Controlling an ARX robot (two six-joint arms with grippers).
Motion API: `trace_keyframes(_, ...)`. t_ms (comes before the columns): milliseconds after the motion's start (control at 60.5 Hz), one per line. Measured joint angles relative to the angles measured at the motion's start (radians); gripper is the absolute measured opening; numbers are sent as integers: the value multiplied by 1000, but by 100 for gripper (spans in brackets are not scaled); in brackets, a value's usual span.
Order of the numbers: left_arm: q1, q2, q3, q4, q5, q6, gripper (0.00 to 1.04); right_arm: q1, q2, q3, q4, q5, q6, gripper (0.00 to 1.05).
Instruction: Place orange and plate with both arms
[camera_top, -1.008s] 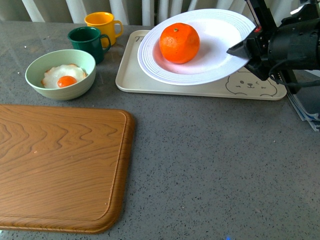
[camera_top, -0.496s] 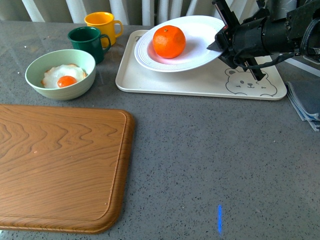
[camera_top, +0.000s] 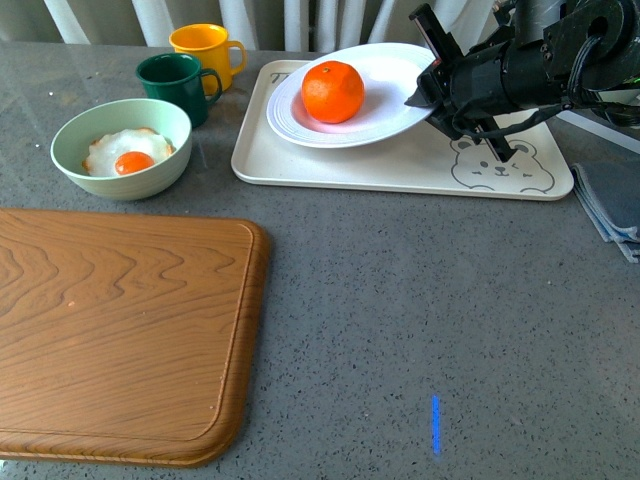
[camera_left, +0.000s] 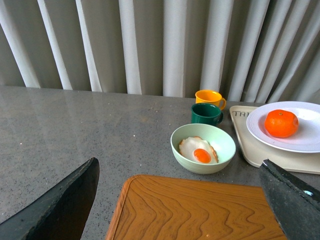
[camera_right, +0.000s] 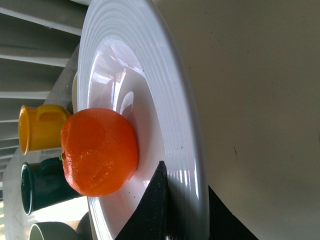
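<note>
The orange (camera_top: 333, 91) lies on the white ribbed plate (camera_top: 395, 105), which is tilted over the cream bear tray (camera_top: 400, 165) at the back. My right gripper (camera_top: 425, 93) is shut on the plate's right rim. In the right wrist view the black fingers (camera_right: 155, 200) clamp the plate rim (camera_right: 175, 110) with the orange (camera_right: 99, 151) just beside them. My left gripper (camera_left: 180, 200) is open and empty above the wooden board (camera_left: 200, 210); it is out of the front view. The orange (camera_left: 281, 123) and plate (camera_left: 305, 142) also show in the left wrist view.
A pale green bowl (camera_top: 122, 148) with a fried egg, a dark green mug (camera_top: 175, 85) and a yellow mug (camera_top: 205, 50) stand at the back left. A large wooden board (camera_top: 120, 330) fills the front left. A grey-blue cloth (camera_top: 610, 215) lies at the right edge.
My right gripper has moved left and lower with the plate, which now sits flatter and close over the tray. The orange has stayed on the plate's left part.
</note>
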Motion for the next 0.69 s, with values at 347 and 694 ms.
trace_keyframes(347, 0, 0, 0, 0, 0, 0, 96, -10, 5, -50, 9, 26, -2, 53)
trace_keyframes(694, 0, 0, 0, 0, 0, 0, 96, -26, -101, -181, 71, 19, -46, 95)
